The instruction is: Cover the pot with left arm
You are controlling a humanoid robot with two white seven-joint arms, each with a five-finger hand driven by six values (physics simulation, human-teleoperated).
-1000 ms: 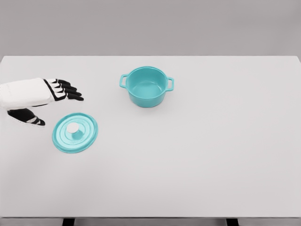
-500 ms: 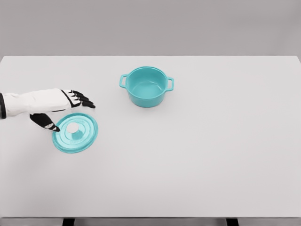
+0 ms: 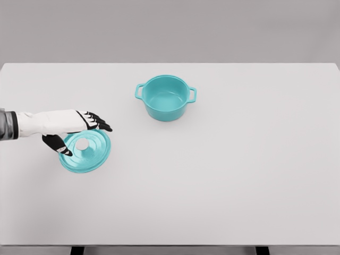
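Your left hand (image 3: 79, 129) hangs over the rear left edge of the teal lid (image 3: 85, 151), fingers spread and gripping nothing, thumb dipping toward the rim while the other fingers reach past the white knob (image 3: 82, 144). The lid lies flat on the worktop (image 3: 223, 180), well apart from the open teal pot (image 3: 166, 97), which stands farther back and to the right with its two side handles showing. To do this grasp well, I would centre the palm over the knob, then lower and close thumb and fingers around it rather than pinching the thin rim, which looks likely to slip or tip. The worktop is plain white and matte, with a grey wall (image 3: 170, 29) behind it; the right arm is out of view
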